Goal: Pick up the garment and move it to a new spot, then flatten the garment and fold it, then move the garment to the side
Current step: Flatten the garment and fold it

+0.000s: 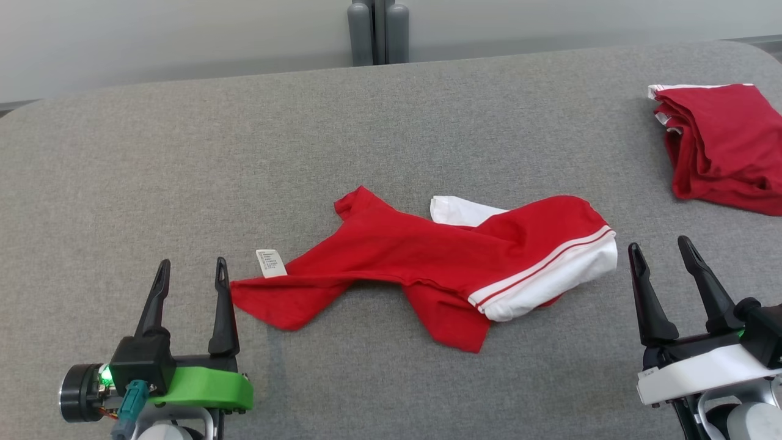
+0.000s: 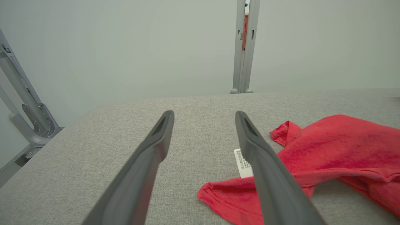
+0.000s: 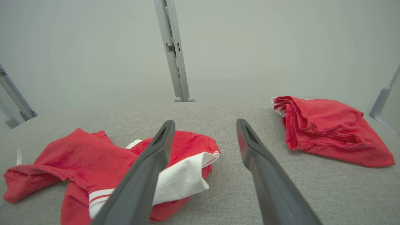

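We see the red garment (image 1: 427,256) crumpled mid-surface toward the near edge of the grey surface (image 1: 391,110), its folds hiding its shape and its label (image 1: 270,263) too small to read. Our left gripper (image 1: 192,264) and right gripper (image 1: 659,244) flank it, spread wide and empty. A second red garment (image 1: 721,146) at the far right corner runs partly out of view.

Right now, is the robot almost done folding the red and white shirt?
Not nearly. Done: one folded red garment already sits at the far right of the grey fabric table, seemingly a finished one. In hand: nothing; the crumpled red and white garment lies twisted in the middle, with the open left gripper and open right gripper empty at either end. Left: picking it up, flattening, folding and moving it aside.
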Controlling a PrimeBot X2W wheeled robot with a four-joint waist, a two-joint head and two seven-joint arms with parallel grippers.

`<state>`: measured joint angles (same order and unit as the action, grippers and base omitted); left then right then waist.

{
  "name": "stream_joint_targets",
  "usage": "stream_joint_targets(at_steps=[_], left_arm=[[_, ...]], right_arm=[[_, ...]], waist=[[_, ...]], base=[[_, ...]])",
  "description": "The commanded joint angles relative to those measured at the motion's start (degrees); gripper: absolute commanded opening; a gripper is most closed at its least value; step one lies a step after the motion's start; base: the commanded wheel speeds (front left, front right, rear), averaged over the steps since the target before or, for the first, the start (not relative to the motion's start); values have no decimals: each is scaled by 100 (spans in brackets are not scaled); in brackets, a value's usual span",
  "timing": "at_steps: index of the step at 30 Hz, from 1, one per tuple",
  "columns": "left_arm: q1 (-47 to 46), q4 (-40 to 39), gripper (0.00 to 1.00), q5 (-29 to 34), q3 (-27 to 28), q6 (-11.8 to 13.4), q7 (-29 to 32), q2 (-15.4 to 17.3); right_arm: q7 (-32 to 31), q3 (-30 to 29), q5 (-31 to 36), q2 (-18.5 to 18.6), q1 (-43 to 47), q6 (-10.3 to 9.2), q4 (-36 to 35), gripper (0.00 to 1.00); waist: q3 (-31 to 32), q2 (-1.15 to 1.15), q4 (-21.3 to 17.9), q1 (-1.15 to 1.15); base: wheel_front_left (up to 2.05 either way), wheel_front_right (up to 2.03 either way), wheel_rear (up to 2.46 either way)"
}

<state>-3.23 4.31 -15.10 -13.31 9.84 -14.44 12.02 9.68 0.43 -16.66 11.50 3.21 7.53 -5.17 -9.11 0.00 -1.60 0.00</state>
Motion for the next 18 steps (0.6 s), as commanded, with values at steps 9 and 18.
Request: stream_joint_targets(at_steps=[9, 18], left_arm=[[-14, -23, 100, -55, -33, 30, 0, 86], [-108, -14, 100, -70, -149, -47, 126, 120]], right_arm=[[-20, 24, -5, -1, 25, -9, 19, 100], [-15, 10, -31, 23, -36, -9, 8, 100]], waist=[[-17, 0, 2, 0], [-115, 0, 11, 0]], base=[[0, 0, 0], [0, 0, 0]])
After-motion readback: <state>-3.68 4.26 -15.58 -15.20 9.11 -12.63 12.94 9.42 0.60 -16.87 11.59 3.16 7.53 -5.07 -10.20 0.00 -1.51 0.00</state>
